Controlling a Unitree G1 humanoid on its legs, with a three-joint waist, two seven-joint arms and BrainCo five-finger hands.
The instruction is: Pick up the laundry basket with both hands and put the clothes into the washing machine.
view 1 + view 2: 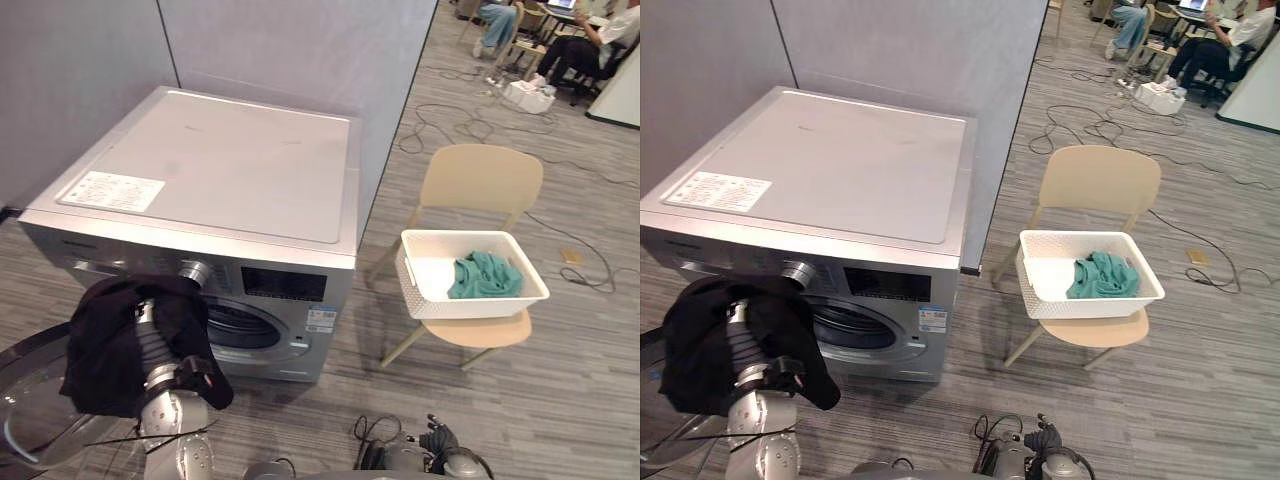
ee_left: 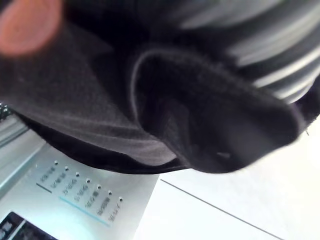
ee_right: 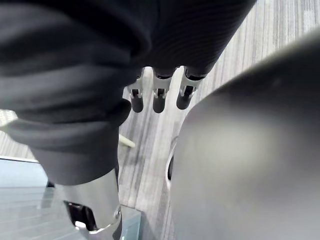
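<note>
A black garment is covering the left hand, so I cannot tell its grip. The right hand is hanging low, its fingers relaxed.

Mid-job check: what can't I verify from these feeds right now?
Left hand: wrapped by the black garment in the eye views and its wrist view; grip unreadable.
Washing machine drum: dark, partly behind that garment; contents unknown.
Open door: cut off at the eye views' lower left edge.
Laundry basket: anything beneath the green garment is hidden.
</note>
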